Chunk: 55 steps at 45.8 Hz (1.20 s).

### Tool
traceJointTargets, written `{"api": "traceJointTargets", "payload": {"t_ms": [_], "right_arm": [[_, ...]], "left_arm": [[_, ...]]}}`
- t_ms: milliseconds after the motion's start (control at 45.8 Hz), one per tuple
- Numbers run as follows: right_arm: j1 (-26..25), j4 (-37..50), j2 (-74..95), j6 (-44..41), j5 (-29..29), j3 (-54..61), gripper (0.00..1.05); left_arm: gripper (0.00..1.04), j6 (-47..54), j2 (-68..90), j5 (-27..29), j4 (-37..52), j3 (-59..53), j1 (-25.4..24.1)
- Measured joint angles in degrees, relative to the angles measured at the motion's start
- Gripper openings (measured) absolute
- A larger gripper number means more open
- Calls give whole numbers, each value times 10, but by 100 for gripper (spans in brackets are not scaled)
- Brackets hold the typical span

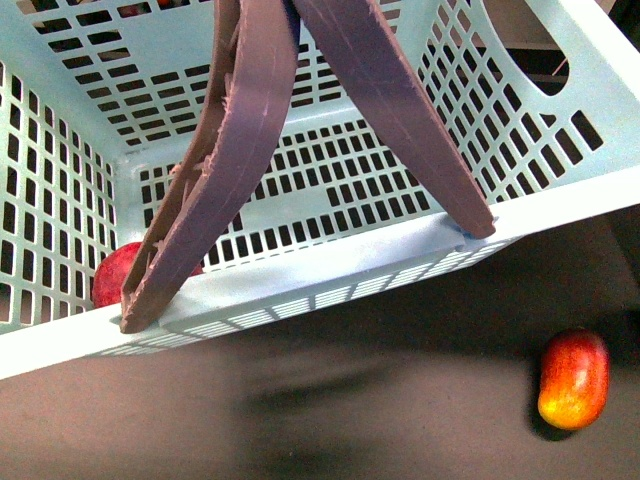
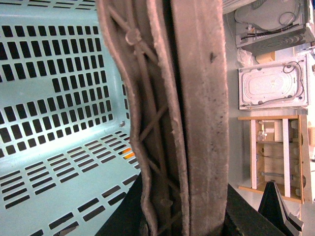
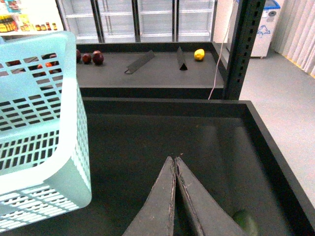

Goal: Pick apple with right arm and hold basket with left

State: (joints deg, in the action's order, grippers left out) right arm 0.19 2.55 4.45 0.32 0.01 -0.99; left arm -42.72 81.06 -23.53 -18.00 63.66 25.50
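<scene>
The turquoise basket (image 1: 330, 190) fills the front view, tilted, its two brown-grey handles (image 1: 240, 150) swung up together. A deep-red apple (image 1: 113, 272) shows inside its near left corner, partly hidden by a handle and the rim. In the left wrist view my left gripper (image 2: 182, 219) is shut on the paired handles (image 2: 192, 113), with the lattice wall of the basket (image 2: 54, 98) beside it. My right gripper (image 3: 174, 160) is shut with nothing in it, over a dark tray floor, to the right of the basket (image 3: 44, 123). Neither gripper shows in the front view.
An elongated red-and-yellow fruit (image 1: 573, 378) lies on the dark surface right of the basket. The right wrist view shows a green fruit (image 3: 246, 221) beside the fingers, a black post (image 3: 244, 49), the tray wall (image 3: 275, 152), and a far shelf with dark red fruits (image 3: 92, 57) and a yellow one (image 3: 199, 54).
</scene>
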Motion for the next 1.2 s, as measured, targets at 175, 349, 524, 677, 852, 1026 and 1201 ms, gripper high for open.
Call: {"api": "traceJointTargets", "payload": {"t_ms": [175, 349, 524, 677, 852, 1026, 1201], "right_arm": [[0, -24, -39, 0, 1, 0, 2], [0, -25, -41, -1, 1, 0, 30], [0, -25, -41, -1, 1, 0, 56], [0, -25, -41, -1, 1, 0, 84], [0, -25, -41, -1, 0, 0, 96], [0, -25, -41, -1, 1, 0, 96], [0, -25, -41, -1, 1, 0, 96]], "left_arm": [[18, 0, 0, 0, 0, 0, 0], [18, 0, 0, 0, 0, 0, 0], [18, 0, 0, 0, 0, 0, 0], [18, 0, 0, 0, 0, 0, 0], [18, -70, 3, 188, -53, 30, 18], [18, -102, 43, 277, -61, 95, -42], [18, -198, 98, 305, -36, 115, -122]]}}
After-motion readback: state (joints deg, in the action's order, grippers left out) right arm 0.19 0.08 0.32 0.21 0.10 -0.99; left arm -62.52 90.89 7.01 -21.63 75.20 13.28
